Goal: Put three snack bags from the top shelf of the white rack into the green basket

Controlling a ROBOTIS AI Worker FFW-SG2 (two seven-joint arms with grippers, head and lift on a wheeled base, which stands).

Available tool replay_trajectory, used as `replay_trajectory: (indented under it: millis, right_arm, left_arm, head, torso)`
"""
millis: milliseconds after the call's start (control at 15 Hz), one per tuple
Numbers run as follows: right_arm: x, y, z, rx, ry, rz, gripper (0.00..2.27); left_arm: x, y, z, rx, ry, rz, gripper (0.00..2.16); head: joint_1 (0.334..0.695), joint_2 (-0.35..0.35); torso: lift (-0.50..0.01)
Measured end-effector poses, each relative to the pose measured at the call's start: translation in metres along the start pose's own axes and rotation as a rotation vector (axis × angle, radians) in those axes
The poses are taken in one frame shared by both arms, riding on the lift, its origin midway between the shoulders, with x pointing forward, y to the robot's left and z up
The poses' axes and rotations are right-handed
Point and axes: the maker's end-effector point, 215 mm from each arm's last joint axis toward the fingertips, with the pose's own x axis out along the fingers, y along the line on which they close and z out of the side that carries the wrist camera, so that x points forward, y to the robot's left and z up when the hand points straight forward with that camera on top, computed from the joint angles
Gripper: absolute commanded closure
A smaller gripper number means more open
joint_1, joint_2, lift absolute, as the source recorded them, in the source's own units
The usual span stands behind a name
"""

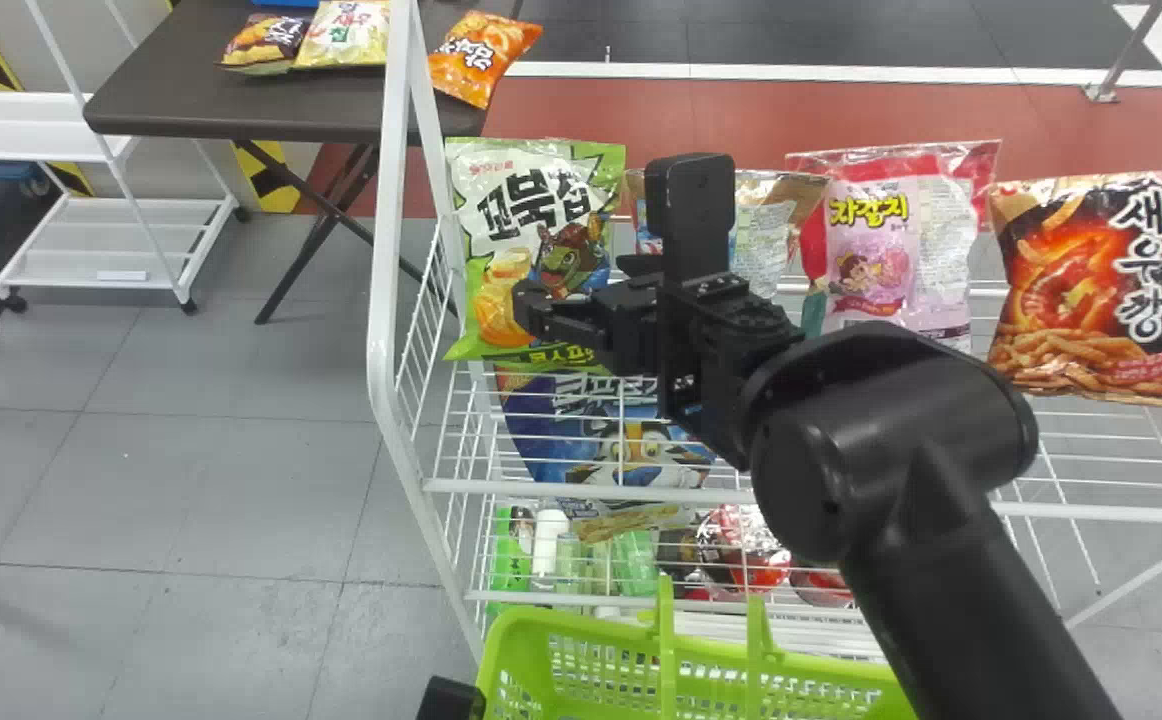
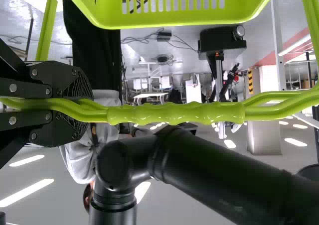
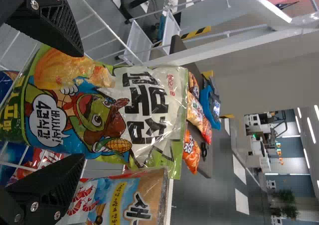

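1. Head view: The right gripper (image 1: pixel 573 282), its two flat black fingers parted, hovers at a green-and-white snack bag (image 1: pixel 531 190) standing upright at the left end of the top shelf of a white wire rack (image 1: pixel 381 340); a red-and-pink snack bag (image 1: pixel 866 240) and a black-and-orange snack bag (image 1: pixel 1101 290) stand farther right on that shelf, and the lime-green plastic basket (image 1: pixel 571 635) sits low before the rack, beside a black part of the left arm (image 1: pixel 451 700)

2. Left wrist view: The left gripper (image 2: pixel 87 104) is closed around the basket's ribbed green handle (image 2: pixel 174 114)

3. Right wrist view: The right gripper's (image 3: pixel 82 105) claw is wide open, the green-and-white bag between its fingers; whether they touch it cannot be told. A blue-and-tan snack bag (image 3: pixel 102 200) stands just beside it
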Motion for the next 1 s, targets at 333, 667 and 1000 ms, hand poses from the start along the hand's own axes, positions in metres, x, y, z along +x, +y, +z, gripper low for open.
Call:
replay_trajectory:
  millis: [333, 667, 1000]
  right_arm:
    - [0.030, -0.011, -0.010, -0.026, 0.063, 0.055, 0.44]
    - [0.043, -0.009, -0.018, -0.049, 0.109, 0.123, 2.25]
    - [0.024, 0.029, -0.024, -0.071, 0.122, 0.181, 2.25]
  left_arm:
    - [0.000, 0.001, 0.003, -0.004, 0.002, -0.009, 2.14]
    - [0.000, 0.001, 0.005, -0.006, 0.006, -0.021, 2.14]
    - [0.001, 0.001, 0.007, 0.003, 0.017, -0.017, 2.14]
  head:
    - [0.695, 0.036]
    - [0.695, 0.047]
    - [0.695, 0.087]
  torso:
    - [0.000]
    - [0.000]
    - [0.000]
